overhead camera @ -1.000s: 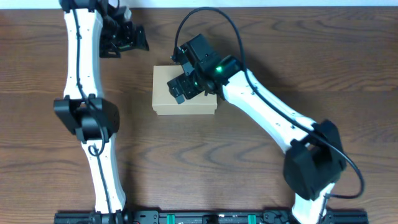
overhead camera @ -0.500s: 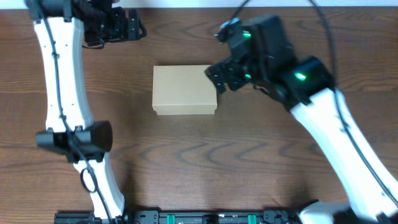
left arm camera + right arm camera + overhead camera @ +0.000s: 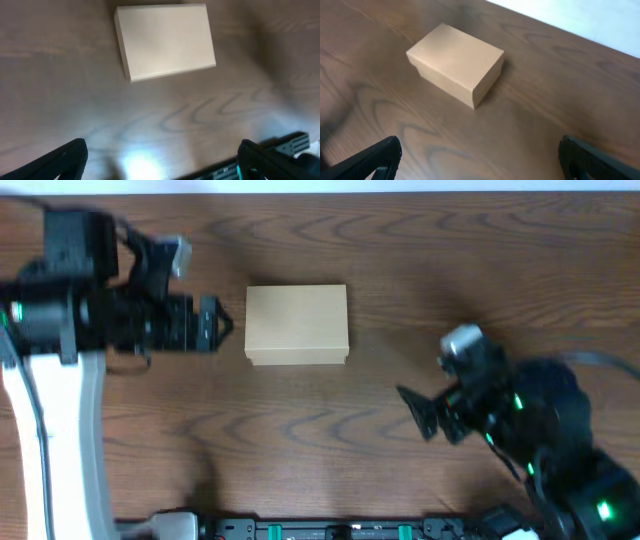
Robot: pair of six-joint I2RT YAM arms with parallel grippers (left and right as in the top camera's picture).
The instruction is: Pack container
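The container (image 3: 297, 324) is a plain tan cardboard box, lid shut, on the wooden table. It also shows in the left wrist view (image 3: 165, 40) and the right wrist view (image 3: 456, 62). My left gripper (image 3: 215, 325) is open and empty, just left of the box and apart from it; its fingers frame bare table (image 3: 160, 160). My right gripper (image 3: 420, 412) is open and empty, to the right and in front of the box, well away from it; its fingers frame bare wood (image 3: 480, 157).
The brown wooden table (image 3: 400, 260) stretches all round the box. A black rail with green clips (image 3: 330, 530) runs along the front edge. A white strip (image 3: 580, 15) lies past the table's far edge.
My right arm left the box top and swung right and toward the front. My left arm rose and moved from the far left corner to just left of the box. The box stayed put.
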